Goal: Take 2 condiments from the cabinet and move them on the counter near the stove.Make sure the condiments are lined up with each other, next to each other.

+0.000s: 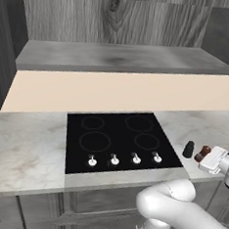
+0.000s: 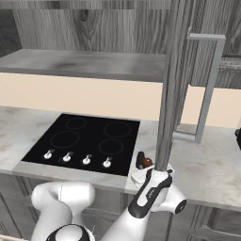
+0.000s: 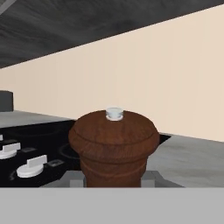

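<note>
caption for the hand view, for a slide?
Jaws shut on the brown pepper mill, cooktop knobs to its left, beige backsplash behind.

Arm low, fingers clamped shut

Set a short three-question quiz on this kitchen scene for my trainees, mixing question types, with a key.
1. True or false: the black shaker stands on the cabinet shelf.
2. What is the end effector shut on? A) a stove knob B) the brown pepper mill C) nothing
3. On which side of the stove, seen from the base, do both condiments sit?

Key: 1. False, it stands on the counter. 2. B. 3. The right side, close beside each other.
</note>
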